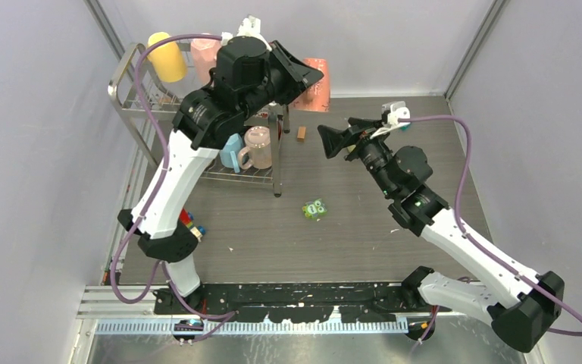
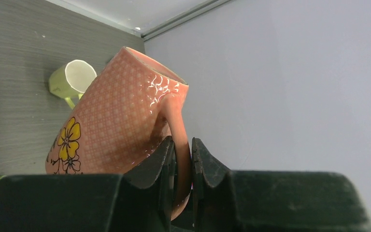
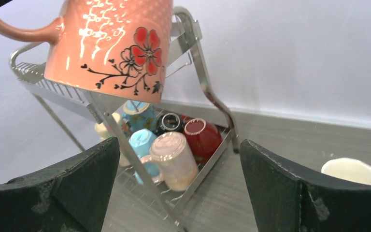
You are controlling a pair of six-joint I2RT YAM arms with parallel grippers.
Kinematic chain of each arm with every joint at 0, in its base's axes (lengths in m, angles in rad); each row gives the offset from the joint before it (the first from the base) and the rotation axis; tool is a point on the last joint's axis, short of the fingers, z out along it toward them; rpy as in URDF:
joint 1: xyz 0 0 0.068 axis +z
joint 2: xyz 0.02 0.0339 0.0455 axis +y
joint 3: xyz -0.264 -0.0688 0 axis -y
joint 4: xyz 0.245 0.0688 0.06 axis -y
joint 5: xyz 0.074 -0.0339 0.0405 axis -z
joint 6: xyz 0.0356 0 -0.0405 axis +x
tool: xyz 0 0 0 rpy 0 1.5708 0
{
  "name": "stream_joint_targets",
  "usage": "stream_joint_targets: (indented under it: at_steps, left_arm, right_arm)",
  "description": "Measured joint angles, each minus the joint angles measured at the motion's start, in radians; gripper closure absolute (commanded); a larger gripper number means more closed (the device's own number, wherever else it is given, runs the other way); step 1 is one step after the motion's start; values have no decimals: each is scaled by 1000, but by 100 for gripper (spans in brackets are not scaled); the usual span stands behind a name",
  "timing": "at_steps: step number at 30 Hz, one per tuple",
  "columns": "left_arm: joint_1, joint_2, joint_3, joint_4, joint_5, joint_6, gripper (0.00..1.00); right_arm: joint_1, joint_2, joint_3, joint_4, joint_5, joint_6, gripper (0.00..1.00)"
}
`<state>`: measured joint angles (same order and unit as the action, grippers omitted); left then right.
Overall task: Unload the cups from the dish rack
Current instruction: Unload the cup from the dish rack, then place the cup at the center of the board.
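Note:
My left gripper [image 1: 309,76] is shut on the handle of an orange flowered mug [image 1: 320,89] and holds it tilted in the air beyond the far right end of the dish rack [image 1: 130,97]. In the left wrist view the handle sits between my left gripper's [image 2: 183,147] jaws, with the orange mug [image 2: 121,121] above them. My right gripper [image 1: 332,141] is open and empty, facing the rack. The right wrist view, past my open right gripper [image 3: 178,144], shows the orange mug [image 3: 111,43] and the rack's frame [image 3: 207,82]. Light blue [image 3: 142,141], pinkish [image 3: 176,159] and dark red [image 3: 204,137] mugs lie on the lower tier.
A yellow mug [image 1: 168,58] and a pink mug [image 1: 204,51] sit on the rack's upper tier. A lime mug [image 2: 72,79] with a cream inside stands on the table. A green cube [image 1: 314,208], a small brown block [image 1: 301,133] and toy blocks [image 1: 191,224] lie on the table.

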<state>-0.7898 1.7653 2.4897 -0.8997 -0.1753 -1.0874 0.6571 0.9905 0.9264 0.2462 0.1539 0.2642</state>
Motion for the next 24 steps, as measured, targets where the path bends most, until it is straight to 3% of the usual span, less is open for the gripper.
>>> stream_joint_targets:
  at_steps: [10,24]
  left_arm:
    - [-3,41,0,40,36,-71,100]
    - [-3,43,0,60,51,-110,100]
  right_arm:
    - [24,137,-164,480,93,-195,1]
    - [43,68,-181,676,166,-343,8]
